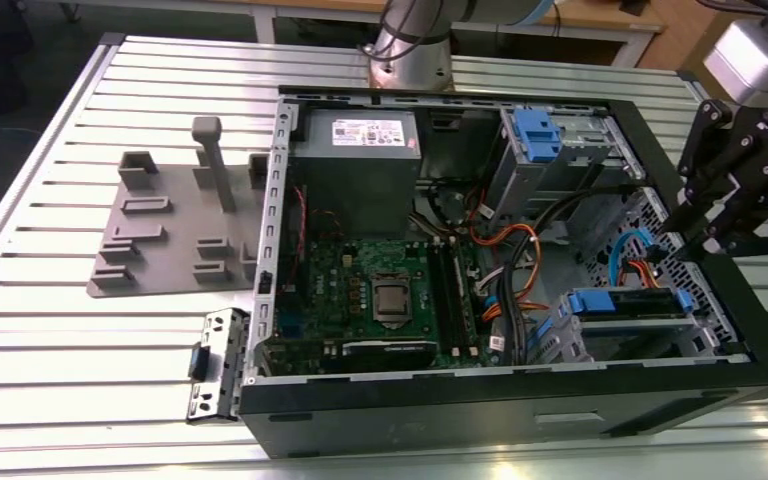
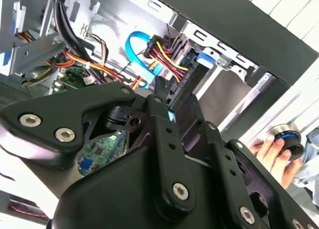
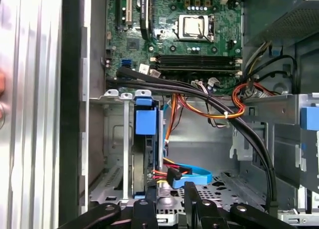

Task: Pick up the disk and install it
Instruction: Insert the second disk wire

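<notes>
My claw (image 1: 699, 238) hangs empty and part-open over the case's (image 1: 518, 425) rim on the exterior view's right. The disk (image 3: 145, 139) stands on edge in its cage (image 3: 115, 154) just below; cables (image 3: 209, 97) cross close by. A hand (image 2: 271, 154) rests outside the case.

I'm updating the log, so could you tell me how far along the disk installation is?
Done, apparently: the disk already stands in its drive cage inside the computer case, with its blue rail showing. In hand: the gripper hovers by the case's edge on the exterior view's right, apart from the disk. Left: I cannot tell whether the disk is fully seated.
</notes>
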`<state>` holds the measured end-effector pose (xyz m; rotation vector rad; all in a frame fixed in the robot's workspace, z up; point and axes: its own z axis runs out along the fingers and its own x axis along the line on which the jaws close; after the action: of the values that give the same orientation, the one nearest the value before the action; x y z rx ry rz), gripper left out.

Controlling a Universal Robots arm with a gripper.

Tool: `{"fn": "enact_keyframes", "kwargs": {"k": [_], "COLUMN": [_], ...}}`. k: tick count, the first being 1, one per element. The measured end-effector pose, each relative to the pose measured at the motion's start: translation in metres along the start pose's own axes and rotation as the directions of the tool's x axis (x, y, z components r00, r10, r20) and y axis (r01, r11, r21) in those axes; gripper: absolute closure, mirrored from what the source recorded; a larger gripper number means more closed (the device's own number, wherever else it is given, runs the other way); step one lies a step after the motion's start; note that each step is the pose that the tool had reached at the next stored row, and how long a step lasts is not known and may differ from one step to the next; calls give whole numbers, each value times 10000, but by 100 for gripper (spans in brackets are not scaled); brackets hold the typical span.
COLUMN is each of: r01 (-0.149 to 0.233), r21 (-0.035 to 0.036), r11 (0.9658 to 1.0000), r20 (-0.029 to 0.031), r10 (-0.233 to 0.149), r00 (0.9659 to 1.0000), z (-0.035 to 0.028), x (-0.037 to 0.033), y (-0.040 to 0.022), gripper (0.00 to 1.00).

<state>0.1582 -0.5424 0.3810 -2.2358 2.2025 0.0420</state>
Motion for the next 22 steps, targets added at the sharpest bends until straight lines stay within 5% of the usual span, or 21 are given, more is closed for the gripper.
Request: {"fn": "enact_keyframes", "kwargs": {"k": [5,14,22], "r01": [-284,-385,-386], "r21": [6,13,13], "r11": [9996,9993,9993], "r20": [-83,-321,-326], "r10": [284,385,386], "r00": [9996,9987,9987], "z": [50,183,208], "x": [-8,-14,-18], "y": [-1,35,40], "gripper": [64,64,64]}}
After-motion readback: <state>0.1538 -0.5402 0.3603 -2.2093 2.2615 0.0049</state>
